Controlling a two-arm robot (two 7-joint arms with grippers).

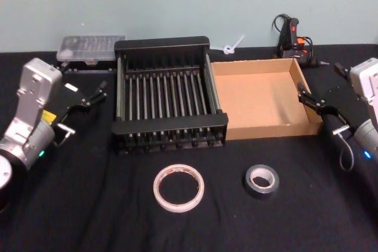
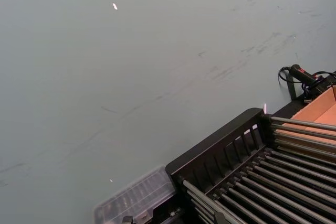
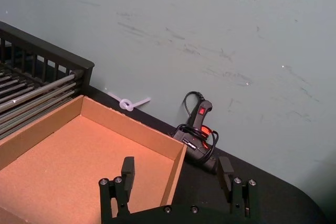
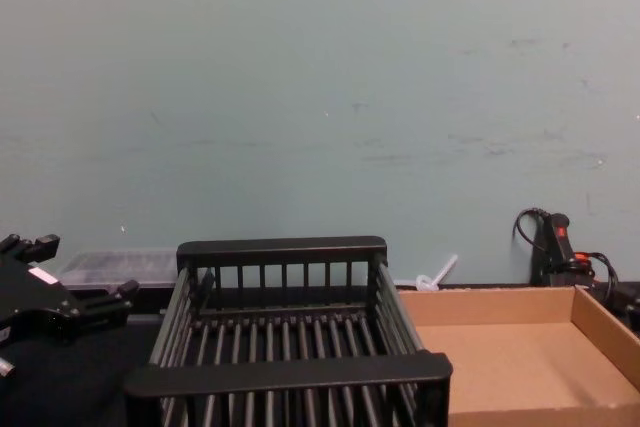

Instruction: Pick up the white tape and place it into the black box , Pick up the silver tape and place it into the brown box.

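The white tape, a wide thin ring, lies flat on the black table near the front, just before the black box. To its right lies the smaller silver tape, ahead of the brown box. Both boxes stand side by side mid-table with nothing in them, black box on the left and brown box on the right. My left gripper hovers open left of the black box. At the brown box's right wall, my right gripper is open and straddles it.
A clear plastic case sits at the back left beside the black box. A black glue gun with its cord stands at the back right by the wall, and a white plastic tie lies behind the boxes. The wall runs right behind the table.
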